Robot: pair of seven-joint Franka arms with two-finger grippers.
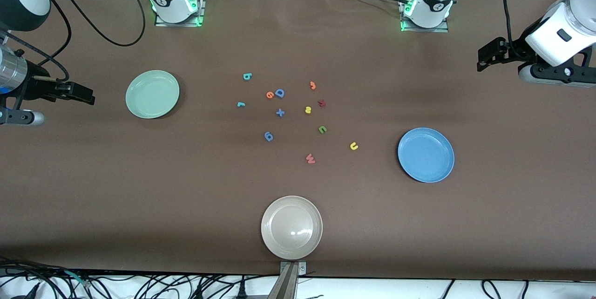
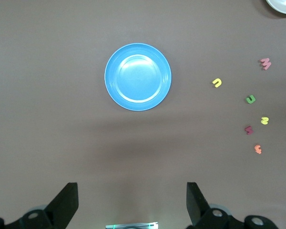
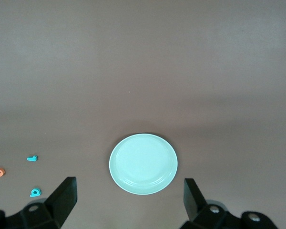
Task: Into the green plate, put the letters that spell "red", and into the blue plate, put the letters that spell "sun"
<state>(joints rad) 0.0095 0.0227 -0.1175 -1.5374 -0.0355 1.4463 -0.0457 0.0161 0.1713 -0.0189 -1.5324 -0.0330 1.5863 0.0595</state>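
Note:
The green plate lies toward the right arm's end, the blue plate toward the left arm's end. Both hold nothing. Between them lie the teal "r", orange "e", teal "d", yellow "s", yellow "u" and green "n". My right gripper hangs open over the table's end beside the green plate. My left gripper hangs open over the other end, holding nothing.
A beige plate sits near the table's front edge. Among the letters lie a blue "D", blue plus, blue "6", orange "3", dark red letter and pink "w".

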